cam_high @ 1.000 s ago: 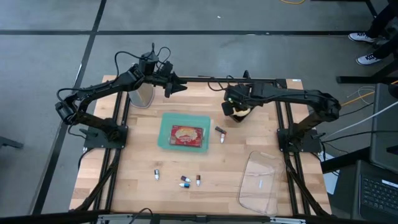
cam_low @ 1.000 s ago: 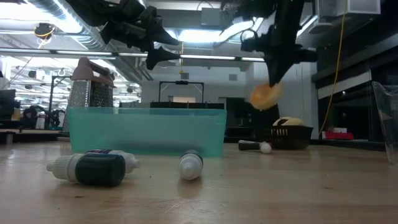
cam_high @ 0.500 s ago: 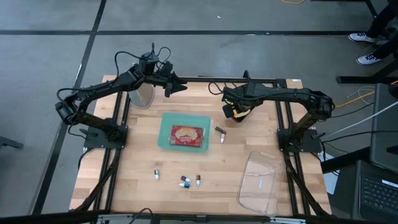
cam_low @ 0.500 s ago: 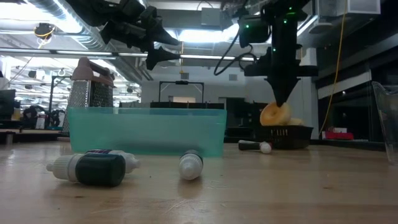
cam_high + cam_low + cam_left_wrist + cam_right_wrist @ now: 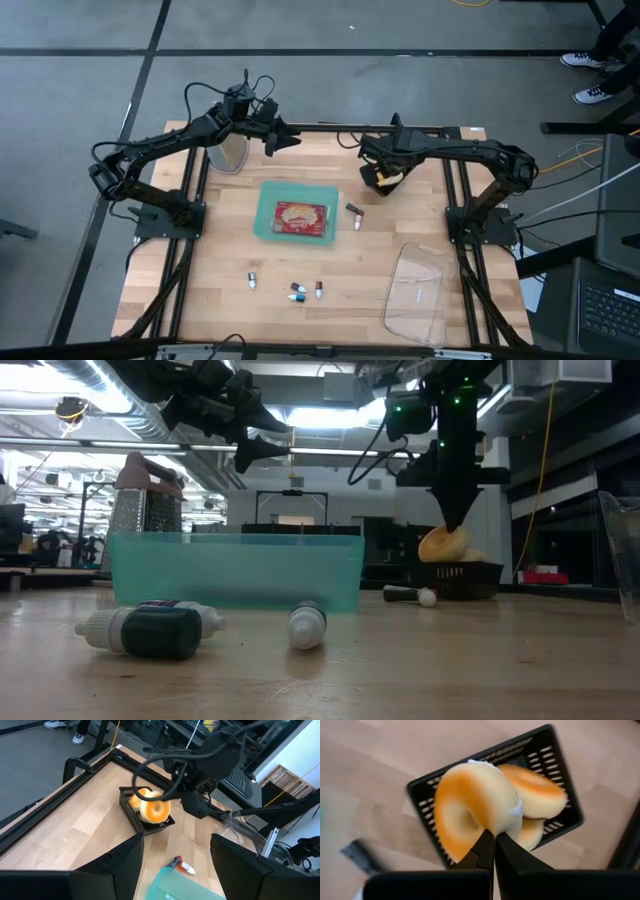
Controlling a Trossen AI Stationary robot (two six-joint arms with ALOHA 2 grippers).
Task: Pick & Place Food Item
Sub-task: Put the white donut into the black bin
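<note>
- Left hand [image 5: 283, 139] hangs over the far left part of the bench [image 5: 220, 250], fingers apart, nothing in them. A metal grater [image 5: 143, 500] stands just below it.
- Teal tray [image 5: 294, 217] sits mid-bench with a food packet inside; small bottles [image 5: 298, 291] lie nearer the front edge.
- Right hand [image 5: 492, 842] points down, fingers pinched together on a bagel [image 5: 472, 812], holding it just above the black basket [image 5: 145, 817], which has more bagels in it.
- Clear container [image 5: 418, 292] at the front right.
</note>
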